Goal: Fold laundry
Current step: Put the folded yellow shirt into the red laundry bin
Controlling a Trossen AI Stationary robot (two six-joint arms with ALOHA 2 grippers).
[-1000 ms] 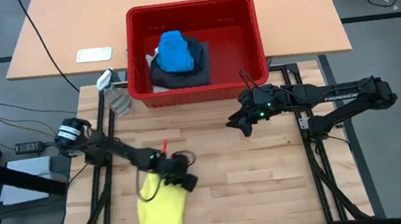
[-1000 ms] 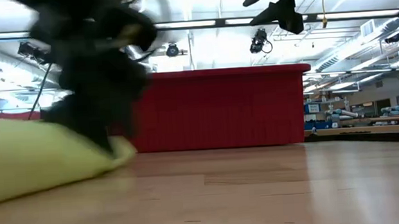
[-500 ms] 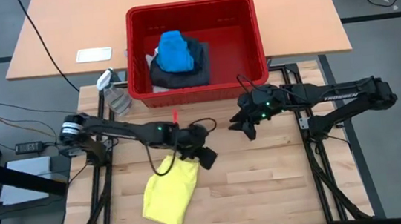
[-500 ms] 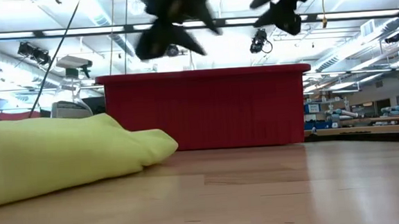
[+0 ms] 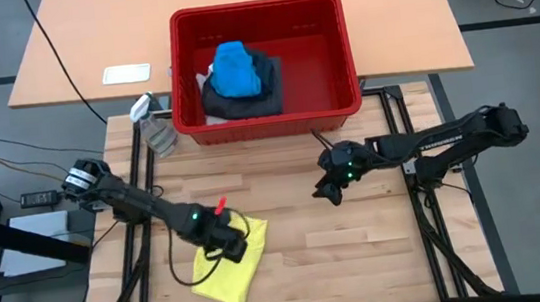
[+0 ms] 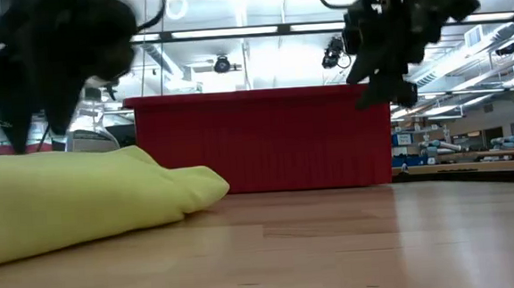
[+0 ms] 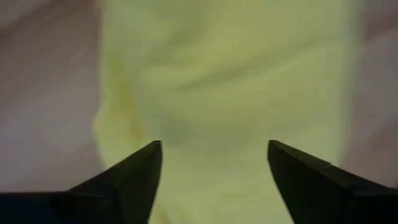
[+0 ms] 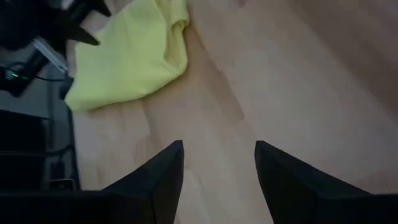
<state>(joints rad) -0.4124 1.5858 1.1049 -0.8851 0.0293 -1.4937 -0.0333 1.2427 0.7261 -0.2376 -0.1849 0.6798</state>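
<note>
- Two dark arms are mine, and I work at a pale wooden slatted table (image 5: 361, 252).
- My left gripper (image 5: 228, 244) hangs over the upper part of a soft yellow cloth shirt (image 5: 231, 276). Its fingers are spread, with the yellow cloth showing between them and nothing pinched.
- My right gripper (image 5: 326, 189) hovers above bare wood near the table's middle, well apart from the shirt. Its fingers are parted and empty.
- That shirt lies on the near left part of the table as a compact, thick bundle. From table height it reads as a rounded, layered pad rather than a flat sheet.
- Its long axis runs on a diagonal: one end points toward the table's centre, the other toward the near left corner.
- A red plastic slotted basket (image 5: 329, 26) stands at the table's far edge. Inside it a bright blue cloth piece (image 5: 234, 68) sits on top of dark cloth garments (image 5: 265, 81).
- My judgement: one garment looks partly folded at most, and the basket still holds a pile, so most of the folding is left.
</note>
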